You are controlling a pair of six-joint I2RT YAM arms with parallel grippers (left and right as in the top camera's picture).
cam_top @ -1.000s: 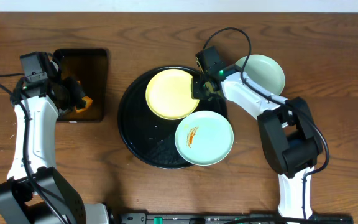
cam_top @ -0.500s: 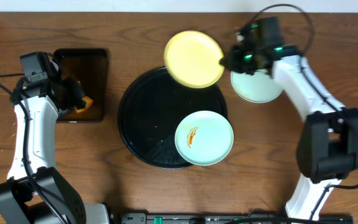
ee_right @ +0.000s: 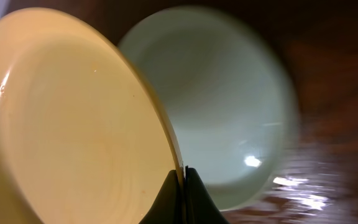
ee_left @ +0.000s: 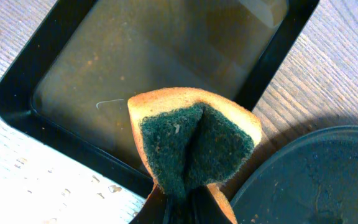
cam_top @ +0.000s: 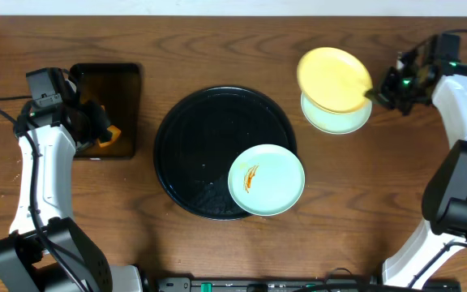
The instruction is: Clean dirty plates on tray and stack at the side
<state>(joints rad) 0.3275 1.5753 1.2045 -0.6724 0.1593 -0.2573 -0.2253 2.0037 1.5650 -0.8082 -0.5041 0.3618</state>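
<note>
The pale yellow plate point(cam_top: 335, 79) is off the round black tray point(cam_top: 186, 130), out past its 2 o'clock side, tilted in the air and partly over a clean mint-blue plate point(cam_top: 339, 120) that lies on the table point(cam_top: 217, 49). The right gripper point(cam_top: 371, 94) pinches the yellow plate's thin rim at the plate's 4 o'clock edge, fingers clenched on it. A second mint-blue plate point(cam_top: 276, 180), marked with an orange smear point(cam_top: 250, 178), sits at the tray's 4 o'clock, overhanging the rim. Well apart, at the tray's 9 o'clock, the left gripper point(ee_left: 180, 202) grasps a folded sponge point(ee_left: 194, 143), green face inward, above the near corner of a small rectangular black tray point(ee_left: 30, 74) holding brownish liquid.
</note>
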